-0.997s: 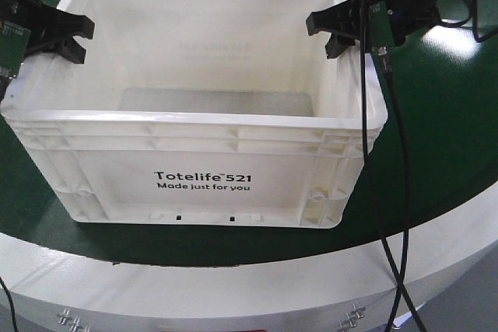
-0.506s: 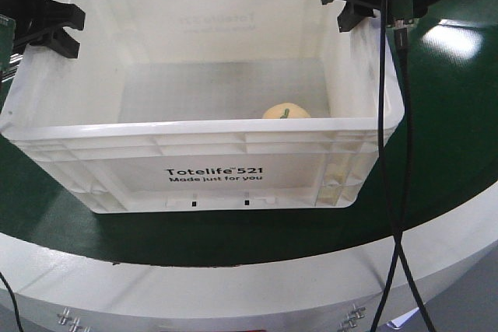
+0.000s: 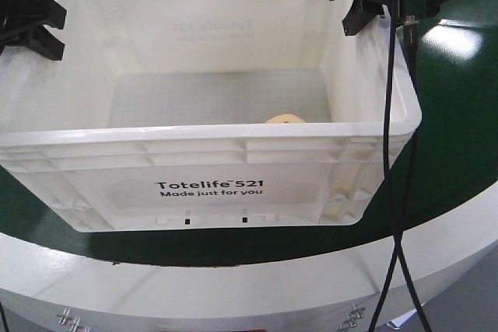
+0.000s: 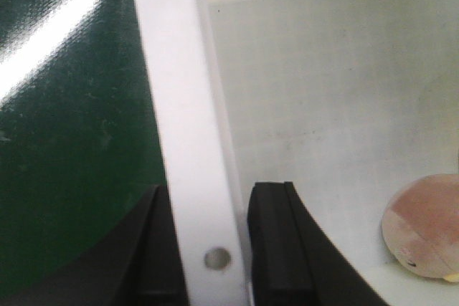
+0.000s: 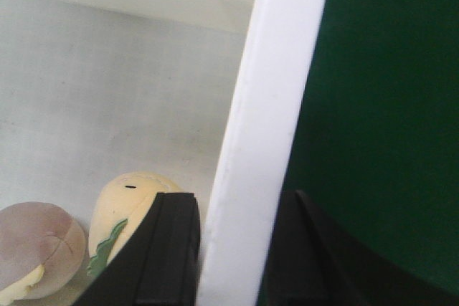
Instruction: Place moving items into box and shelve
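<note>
The left claw (image 4: 211,249) is clamped on the left side wall of the box (image 3: 210,188), with 1 black finger pressed to the outer face of the rim and 1 to the inner. The right claw (image 5: 233,249) grips the opposite wall the same way. Both moving items lie on the box floor near the right claw's inner finger: the yellow-orange ball (image 5: 122,216) with its green stripe sits right against that finger, and the pale pinkish ball (image 5: 36,245) is just beyond the yellow-orange one. Below is the dark green table (image 3: 459,138); the box is lifted clear of it. A black cable (image 3: 393,192) hangs past the box's right front corner.
</note>
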Controlling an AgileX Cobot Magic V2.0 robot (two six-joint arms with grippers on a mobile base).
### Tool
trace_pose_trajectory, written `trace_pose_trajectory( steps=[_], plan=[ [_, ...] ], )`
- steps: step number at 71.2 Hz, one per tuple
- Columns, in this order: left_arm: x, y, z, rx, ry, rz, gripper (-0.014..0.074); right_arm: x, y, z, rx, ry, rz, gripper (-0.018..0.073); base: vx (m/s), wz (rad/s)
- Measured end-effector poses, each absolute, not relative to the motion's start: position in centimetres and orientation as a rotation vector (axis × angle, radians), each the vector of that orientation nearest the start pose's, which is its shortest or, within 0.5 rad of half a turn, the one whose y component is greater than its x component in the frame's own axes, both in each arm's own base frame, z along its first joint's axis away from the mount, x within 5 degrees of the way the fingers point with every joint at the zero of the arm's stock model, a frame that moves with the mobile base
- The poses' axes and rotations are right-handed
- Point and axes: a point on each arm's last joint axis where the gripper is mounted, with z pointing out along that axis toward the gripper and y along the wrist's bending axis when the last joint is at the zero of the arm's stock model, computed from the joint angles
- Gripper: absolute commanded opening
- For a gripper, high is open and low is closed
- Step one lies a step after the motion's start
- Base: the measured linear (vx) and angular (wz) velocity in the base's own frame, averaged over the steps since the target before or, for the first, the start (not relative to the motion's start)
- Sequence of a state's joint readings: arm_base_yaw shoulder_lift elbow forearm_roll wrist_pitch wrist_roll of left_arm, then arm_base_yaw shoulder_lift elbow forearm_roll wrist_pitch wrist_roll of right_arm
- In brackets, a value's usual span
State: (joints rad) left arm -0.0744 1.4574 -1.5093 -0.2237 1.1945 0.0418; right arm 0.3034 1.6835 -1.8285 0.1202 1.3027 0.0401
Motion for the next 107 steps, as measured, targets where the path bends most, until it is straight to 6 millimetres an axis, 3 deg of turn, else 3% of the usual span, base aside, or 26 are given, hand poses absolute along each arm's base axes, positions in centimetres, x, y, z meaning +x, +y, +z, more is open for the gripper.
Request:
trace_pose_trajectory(
  steps=[46,107],
  plan=[
    [27.0,-3.8,40.6,0.124,2.596,-0.306,-0.002,31.9,11.4,41.6,-0.346,2.586,0.335,-0.0012,0.0,0.0],
    [26.9,-3.7,40.6,0.121,2.602,-0.307,-0.0017,31.9,11.5,41.6,-0.346,2.586,0.343,-0.0012,0.0,0.0]
  ],
)
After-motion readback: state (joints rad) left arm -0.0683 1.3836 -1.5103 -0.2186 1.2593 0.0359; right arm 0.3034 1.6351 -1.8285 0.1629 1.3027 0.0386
